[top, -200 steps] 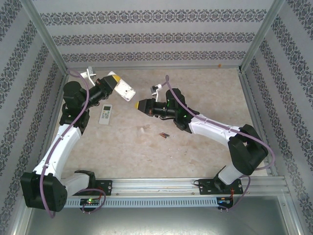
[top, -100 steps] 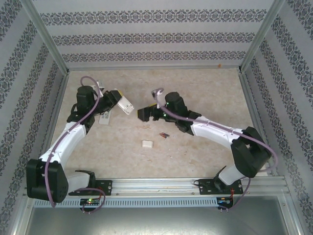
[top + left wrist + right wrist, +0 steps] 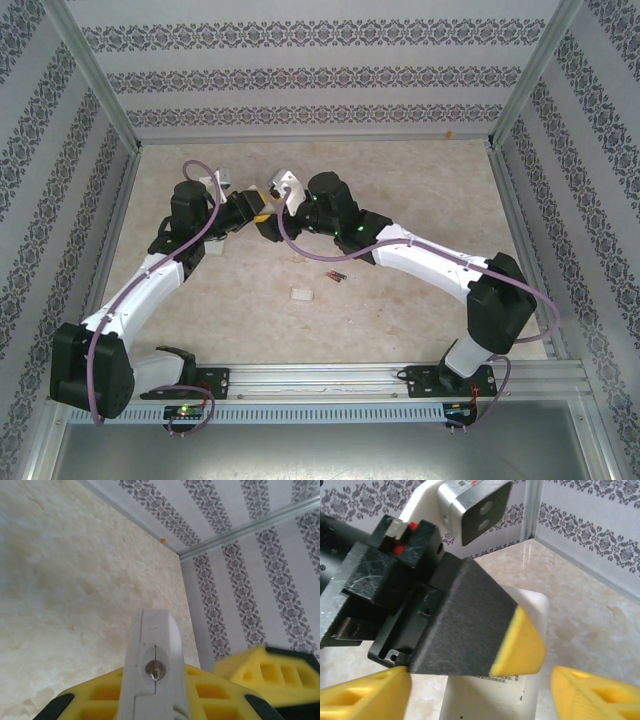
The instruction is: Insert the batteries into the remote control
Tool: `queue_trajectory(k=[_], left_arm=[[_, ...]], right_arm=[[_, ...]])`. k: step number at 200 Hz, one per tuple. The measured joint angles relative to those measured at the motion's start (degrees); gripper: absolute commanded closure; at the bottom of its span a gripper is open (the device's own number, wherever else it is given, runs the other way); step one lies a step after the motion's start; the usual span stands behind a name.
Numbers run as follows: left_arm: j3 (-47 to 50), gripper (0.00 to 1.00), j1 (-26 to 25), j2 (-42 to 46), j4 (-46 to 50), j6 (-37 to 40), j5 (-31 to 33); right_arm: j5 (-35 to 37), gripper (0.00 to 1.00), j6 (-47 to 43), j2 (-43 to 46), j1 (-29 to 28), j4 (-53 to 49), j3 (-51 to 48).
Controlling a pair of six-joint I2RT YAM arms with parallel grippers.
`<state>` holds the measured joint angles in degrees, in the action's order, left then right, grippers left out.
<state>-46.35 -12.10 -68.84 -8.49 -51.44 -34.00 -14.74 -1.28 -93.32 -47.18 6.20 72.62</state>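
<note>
Clamping the remote (image 3: 150,645) across its thickness, the left gripper (image 3: 257,208) presses its yellow pads (image 3: 100,697) tight on the white body and holds it raised off the table (image 3: 430,200), one end pointing out past the fingertips. The right gripper (image 3: 480,695) is spread wide with nothing in it. Its fingers (image 3: 590,695) stand one on either side of the remote, near it but with a gap on each side in the right wrist view. The batteries (image 3: 335,276) lie on the table well apart from the remote, toward the arm bases from it and a little to the right arm's side. They look like a pair lying close together, though too small to count surely. A small white piece (image 3: 301,294), possibly the battery cover, lies further toward the bases from the remote, near the batteries. The batteries should be light, rigid and smooth, and being round they will likely roll or squirt out of a careless pinch. The sound hold is across the middle of one barrel at a time, both ends left free for seating. The remote is probably a light hollow plastic shell, stiff but slick, best gripped on its long edges.
</note>
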Motion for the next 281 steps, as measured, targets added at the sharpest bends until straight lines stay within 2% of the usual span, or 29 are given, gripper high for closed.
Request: queue_trajectory(k=[12, 28, 42, 76, 107, 136, 141, 145, 156, 163, 170, 178, 192, 206, 233, 255, 281], left_arm=[[0.1, 1.00, 0.0, 0.0, 0.0, 0.0, 0.3], [0.1, 1.00, 0.0, 0.1, 0.0, 0.0, 0.4], [0.1, 1.00, 0.0, 0.5, 0.1, 0.0, 0.6], [0.0, 1.00, -0.6, 2.1, -1.2, 0.0, 0.3], [-0.2, 1.00, -0.6, 2.2, -1.7, 0.0, 0.1], [-0.2, 1.00, -0.5, 2.4, -2.4, 0.1, 0.9], [-0.2, 0.94, -0.5, 2.4, -2.4, 0.1, 1.0], [-0.2, 0.84, -0.5, 2.5, -2.4, 0.2, 1.1], [-0.2, 0.43, -0.5, 2.7, -2.3, 0.4, 1.4], [-0.2, 0.22, -0.6, 3.0, -1.9, 0.7, 1.4], [-0.2, 0.09, -0.6, 3.7, -1.1, 1.1, 1.6], [-0.2, 0.01, -0.7, 4.9, 0.7, 2.0, 2.7], [-0.8, 0.00, -0.7, 8.3, 6.2, 4.8, 6.7], [-2.3, 0.00, -0.7, 12.8, 13.3, 8.0, 13.4], [-4.3, 0.00, -0.7, 21.2, 23.6, 14.1, 24.6], [-4.2, 0.00, -0.7, 24.9, 28.6, 17.3, 27.9], [-2.7, 0.00, -0.7, 26.5, 31.2, 18.6, 28.7]], right_arm=[[-0.3, 0.30, 0.0, -0.2, -0.1, -0.3, 0.3], [-0.3, 0.13, -0.2, -0.3, -0.1, -0.6, 0.5], [-0.5, 0.11, -0.5, -0.3, 0.5, -0.9, 0.5], [-0.5, 0.18, -0.7, -0.5, 0.4, -2.5, -1.3], [-0.7, 0.48, -0.1, -1.2, 0.1, -3.8, -2.0], [-0.7, 0.60, 1.4, -1.6, -0.1, -4.2, -0.9], [-0.8, 0.61, 1.3, -1.7, -0.1, -4.4, -0.7], [-0.9, 0.63, 1.3, -1.7, -0.1, -4.5, -0.6], [-1.2, 0.64, 0.8, -1.8, 0.2, -4.8, -0.4], [-1.4, 0.65, 0.2, -1.8, 0.2, -4.7, -0.3], [-1.6, 0.65, -0.6, -1.8, 0.5, -4.7, -0.3], [-2.2, 0.66, -2.0, -1.9, 1.1, -5.0, -0.3], [-3.1, 0.66, -7.0, -2.0, 3.0, -7.2, -0.2], [-3.3, 0.66, -14.4, -3.1, 5.2, -11.3, 1.0], [-2.5, 0.66, -30.1, -10.4, 7.9, -23.1, 7.5], [-2.0, 0.65, -41.0, -17.4, 7.6, -31.1, 11.9], [-2.0, 0.64, -48.7, -23.4, 6.4, -36.9, 14.7]])
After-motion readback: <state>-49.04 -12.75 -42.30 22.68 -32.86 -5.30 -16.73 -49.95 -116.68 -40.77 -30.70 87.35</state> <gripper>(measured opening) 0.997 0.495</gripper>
